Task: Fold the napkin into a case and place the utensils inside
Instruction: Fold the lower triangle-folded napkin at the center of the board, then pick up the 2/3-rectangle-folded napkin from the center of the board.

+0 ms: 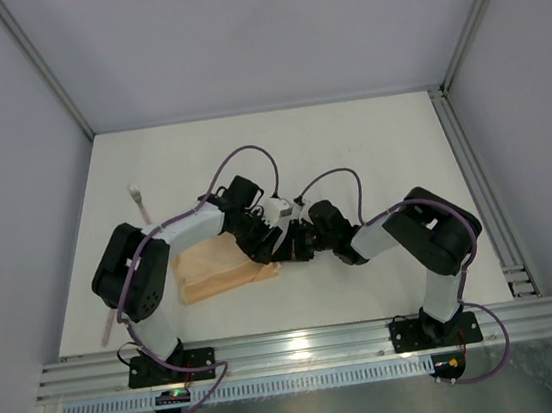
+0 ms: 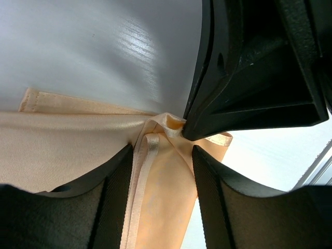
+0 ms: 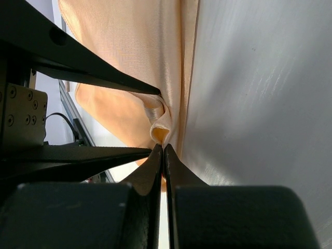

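Observation:
The peach-orange napkin point(image 1: 214, 272) lies folded on the table between the arms, left of centre. My right gripper point(image 3: 164, 150) is shut on a small raised fold at the napkin's point(image 3: 129, 46) right end. My left gripper point(image 2: 161, 155) stands open astride the same end of the cloth point(image 2: 67, 140), a hemmed flap lying between its fingers point(image 2: 111, 197). Both grippers meet tip to tip over the napkin's right edge point(image 1: 279, 244). Two utensils with pale pink handles, one showing a whitish head, lie on the table at the far left, partly behind the left arm.
The white table point(image 1: 349, 147) runs back to a wall. A metal rail point(image 1: 304, 349) lines the near edge and another point(image 1: 475, 182) the right side. The left arm's elbow point(image 1: 128, 275) hangs over one utensil's handle.

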Robot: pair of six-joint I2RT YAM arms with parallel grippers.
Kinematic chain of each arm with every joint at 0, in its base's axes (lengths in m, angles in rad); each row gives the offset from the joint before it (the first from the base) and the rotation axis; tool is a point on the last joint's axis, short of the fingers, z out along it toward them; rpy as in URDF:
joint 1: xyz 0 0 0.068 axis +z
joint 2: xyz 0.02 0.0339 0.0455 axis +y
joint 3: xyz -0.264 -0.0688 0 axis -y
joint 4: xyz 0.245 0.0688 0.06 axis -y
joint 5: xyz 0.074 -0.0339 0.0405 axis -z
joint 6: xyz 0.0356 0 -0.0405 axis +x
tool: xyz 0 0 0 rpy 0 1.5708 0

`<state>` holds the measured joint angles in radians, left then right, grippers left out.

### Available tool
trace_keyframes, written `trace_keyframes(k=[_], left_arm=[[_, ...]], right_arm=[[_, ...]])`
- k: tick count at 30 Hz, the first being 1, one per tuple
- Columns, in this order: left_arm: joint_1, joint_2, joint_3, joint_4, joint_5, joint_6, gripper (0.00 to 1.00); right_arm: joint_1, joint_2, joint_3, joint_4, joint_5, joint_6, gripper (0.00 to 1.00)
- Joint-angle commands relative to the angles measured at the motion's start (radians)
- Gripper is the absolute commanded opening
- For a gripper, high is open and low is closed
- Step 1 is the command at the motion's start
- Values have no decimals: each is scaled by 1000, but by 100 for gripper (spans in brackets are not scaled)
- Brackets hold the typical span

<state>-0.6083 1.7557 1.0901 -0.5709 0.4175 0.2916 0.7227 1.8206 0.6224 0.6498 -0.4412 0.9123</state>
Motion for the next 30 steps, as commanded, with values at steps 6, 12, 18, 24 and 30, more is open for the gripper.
trace_keyframes(k=[6, 12, 18, 24, 30], left_arm=[[1, 31, 27, 32, 61, 0, 30], [1, 28, 22, 13, 76, 7, 7], [13, 1, 21, -10, 101, 41, 0], [31, -12, 16, -56, 119, 75, 0], [36, -45, 13, -83, 165, 106, 0]], right_arm=[[4, 6, 3, 47, 4, -6, 3], [3, -3, 2, 37, 7, -12, 3], [-2, -96, -30, 18, 30, 0, 38], [-60, -198, -42, -98, 67, -27, 41], [-126, -212, 26, -220, 120, -72, 35]])
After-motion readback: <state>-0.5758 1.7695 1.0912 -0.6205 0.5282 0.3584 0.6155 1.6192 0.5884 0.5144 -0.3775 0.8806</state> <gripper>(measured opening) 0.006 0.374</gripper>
